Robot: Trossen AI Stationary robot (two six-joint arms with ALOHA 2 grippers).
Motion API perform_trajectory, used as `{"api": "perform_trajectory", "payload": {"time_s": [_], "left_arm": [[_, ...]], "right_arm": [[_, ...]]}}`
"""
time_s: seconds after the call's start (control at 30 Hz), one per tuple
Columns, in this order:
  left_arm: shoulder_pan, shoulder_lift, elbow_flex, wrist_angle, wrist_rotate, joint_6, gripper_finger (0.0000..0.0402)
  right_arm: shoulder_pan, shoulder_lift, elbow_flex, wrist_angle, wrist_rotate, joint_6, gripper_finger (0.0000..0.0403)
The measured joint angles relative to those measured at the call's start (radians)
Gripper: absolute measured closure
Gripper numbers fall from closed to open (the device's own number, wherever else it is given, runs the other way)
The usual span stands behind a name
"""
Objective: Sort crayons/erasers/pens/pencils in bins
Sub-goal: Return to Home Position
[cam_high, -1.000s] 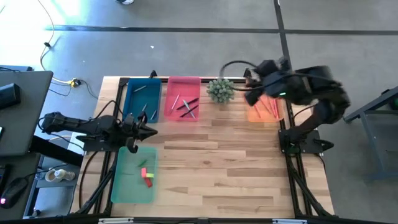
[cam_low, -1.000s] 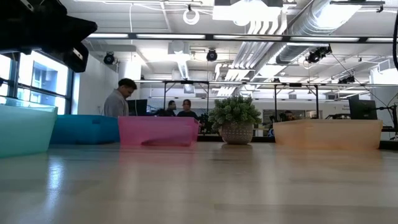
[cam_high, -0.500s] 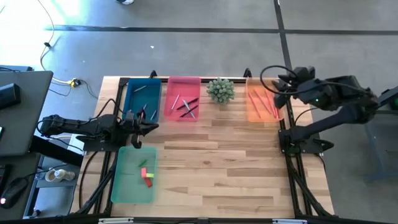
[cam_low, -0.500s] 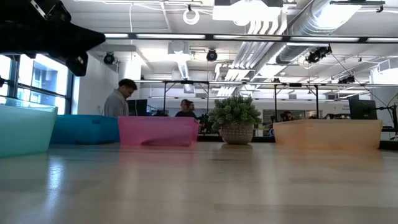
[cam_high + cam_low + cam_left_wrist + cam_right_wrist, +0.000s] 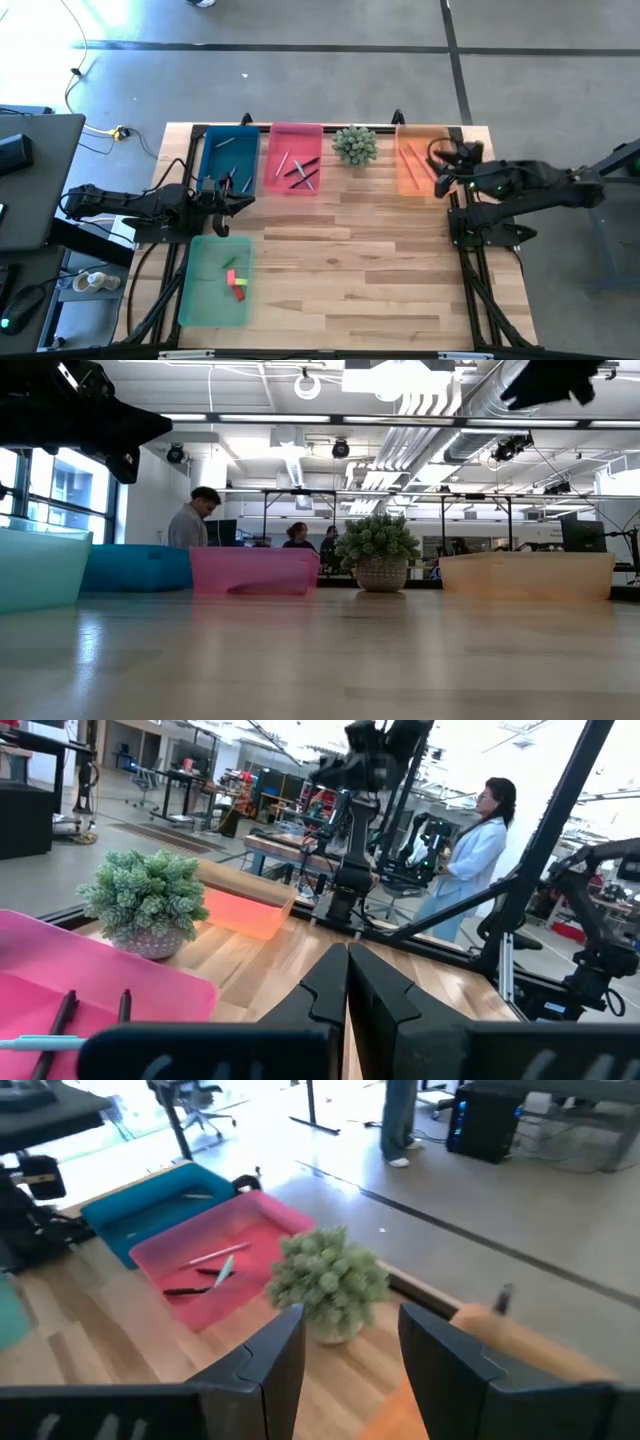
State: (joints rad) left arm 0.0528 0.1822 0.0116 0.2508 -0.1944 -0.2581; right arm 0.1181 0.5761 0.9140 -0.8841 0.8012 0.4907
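Four bins sit on the wooden table: teal-blue (image 5: 228,160), pink (image 5: 294,160) and orange (image 5: 418,168) along the far edge, and pale green (image 5: 218,280) at the near left. Small red erasers (image 5: 238,286) lie in the green bin. Dark and pale sticks (image 5: 300,170) lie in the pink bin, and reddish sticks (image 5: 422,166) in the orange one. My left gripper (image 5: 248,203) is shut and level, between the blue and green bins. My right gripper (image 5: 438,166) is open and empty above the orange bin's right side. It faces the plant (image 5: 330,1280).
A small spiky plant in a pot (image 5: 354,145) stands between the pink and orange bins. Black frame rails (image 5: 466,250) run along the table's left and right edges. The bare wood in the middle and near right (image 5: 350,270) holds nothing. People stand in the room beyond (image 5: 192,518).
My right gripper has drawn back from beside the plant toward the table's right edge and come down, its arm folding low over the orange bin's right side; its fingers have stayed open. My left gripper has swung slightly toward the far edge.
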Motion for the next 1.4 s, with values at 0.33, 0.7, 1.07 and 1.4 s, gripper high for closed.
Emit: {"api": "perform_trajectory", "payload": {"time_s": [0.33,0.7,1.07,1.4], "left_arm": [[0.0,0.0,0.0,0.0,-0.013,0.006,0.0401],[0.0,0.0,0.0,0.0,-0.027,0.007,0.0397],[0.0,0.0,0.0,-0.01,-0.03,0.011,0.0397],[0.0,0.0,0.001,-0.046,-0.023,0.261,0.0398]], "right_arm": [[0.0,-0.262,-0.473,0.423,-0.131,-0.015,0.025],[0.0,-0.45,-0.689,0.618,-0.479,-0.12,0.025],[0.0,-0.569,-0.833,0.707,-0.595,-0.113,0.025],[0.0,-0.571,-0.837,0.711,-0.61,-0.133,0.025]]}}
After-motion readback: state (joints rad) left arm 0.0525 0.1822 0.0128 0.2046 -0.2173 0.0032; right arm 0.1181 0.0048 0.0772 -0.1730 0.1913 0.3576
